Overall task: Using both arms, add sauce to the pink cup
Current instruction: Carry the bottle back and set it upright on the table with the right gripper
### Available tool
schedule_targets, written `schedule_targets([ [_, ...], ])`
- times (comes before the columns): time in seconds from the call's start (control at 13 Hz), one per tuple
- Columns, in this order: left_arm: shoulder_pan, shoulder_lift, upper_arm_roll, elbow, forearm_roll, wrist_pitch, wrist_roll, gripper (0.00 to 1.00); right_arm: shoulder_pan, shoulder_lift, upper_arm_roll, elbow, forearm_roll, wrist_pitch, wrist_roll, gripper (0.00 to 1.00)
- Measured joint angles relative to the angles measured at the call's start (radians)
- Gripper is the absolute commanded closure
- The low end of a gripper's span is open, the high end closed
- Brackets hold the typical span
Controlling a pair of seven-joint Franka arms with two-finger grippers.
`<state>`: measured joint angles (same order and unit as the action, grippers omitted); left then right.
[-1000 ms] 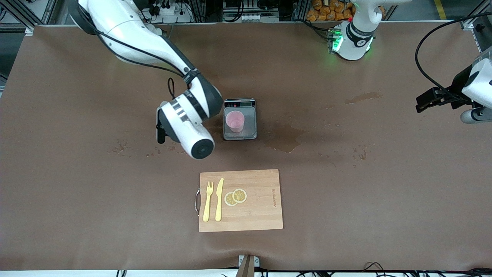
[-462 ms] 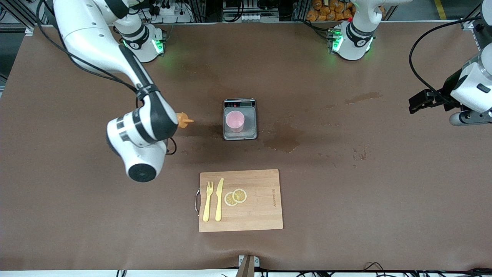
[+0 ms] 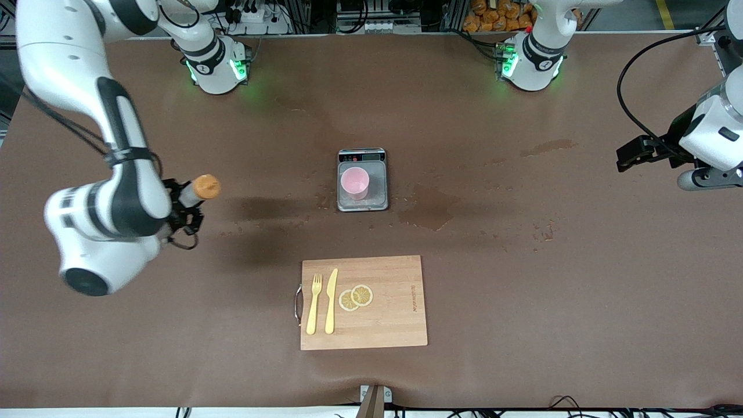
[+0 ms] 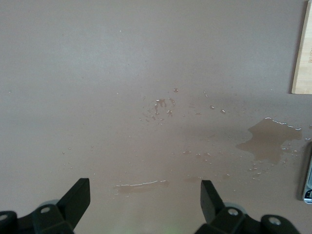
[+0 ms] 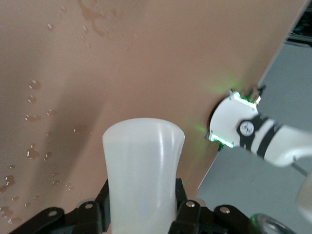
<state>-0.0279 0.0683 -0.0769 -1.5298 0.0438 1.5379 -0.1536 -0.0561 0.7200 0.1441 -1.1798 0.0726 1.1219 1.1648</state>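
Front view, nearest the camera: a pale wooden cutting board (image 3: 364, 302) with a metal handle carries a yellow plastic fork (image 3: 314, 303), a matching knife (image 3: 331, 300) and two thin lemon slices (image 3: 356, 297) that overlap. The table (image 3: 522, 278) is covered in matte brown sheet, darkened by a wet stain (image 3: 432, 207) and scattered droplets. Farther from the camera, the pink cup (image 3: 354, 183), smooth and slightly tapered, stands upright on a small grey scale (image 3: 362, 179) with a dark display strip.

The right gripper (image 3: 184, 210) is up over bare table toward the right arm's end, well apart from the cup, and clamps the sauce (image 3: 199, 189). In the front view the bottle's orange cap shows; in the right wrist view its translucent whitish body (image 5: 142, 170) fills the space between the black fingers (image 5: 187, 214).

The left gripper (image 3: 634, 152) waits over the left arm's end of the table, its fingers (image 4: 78, 195) spread wide with nothing between them.

Half a second ago the bottle was just beside the scale with its nozzle pointing at the cup; it has since swung away toward the right arm's end. The cup, scale and board have not moved.
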Motion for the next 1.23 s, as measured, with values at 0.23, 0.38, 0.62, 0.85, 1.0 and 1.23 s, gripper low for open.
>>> schedule_targets([
  [0.23,0.000,0.000,-0.001,-0.001,0.000,0.000,0.000,0.00,-0.098,0.003,-0.002,0.005,0.052,0.053,-0.216,0.48],
  [0.38,0.000,0.001,-0.001,-0.002,0.000,0.000,0.000,0.00,-0.155,0.017,-0.004,0.004,0.074,0.086,-0.340,0.46],
  [0.62,0.000,0.007,-0.002,-0.005,0.000,0.000,0.000,0.00,-0.224,0.054,-0.005,-0.007,0.099,0.147,-0.475,0.46],
  [0.85,0.000,0.012,-0.003,-0.005,0.000,0.000,0.000,0.00,-0.282,0.097,-0.007,-0.050,0.138,0.211,-0.592,0.42],
  [1.0,0.000,0.013,-0.006,-0.006,0.000,0.000,0.000,0.00,-0.311,0.142,-0.009,-0.077,0.161,0.245,-0.663,0.40],
  [1.23,0.000,0.014,-0.006,-0.007,0.000,0.000,0.000,0.00,-0.347,0.213,-0.009,-0.084,0.176,0.294,-0.737,0.40],
])
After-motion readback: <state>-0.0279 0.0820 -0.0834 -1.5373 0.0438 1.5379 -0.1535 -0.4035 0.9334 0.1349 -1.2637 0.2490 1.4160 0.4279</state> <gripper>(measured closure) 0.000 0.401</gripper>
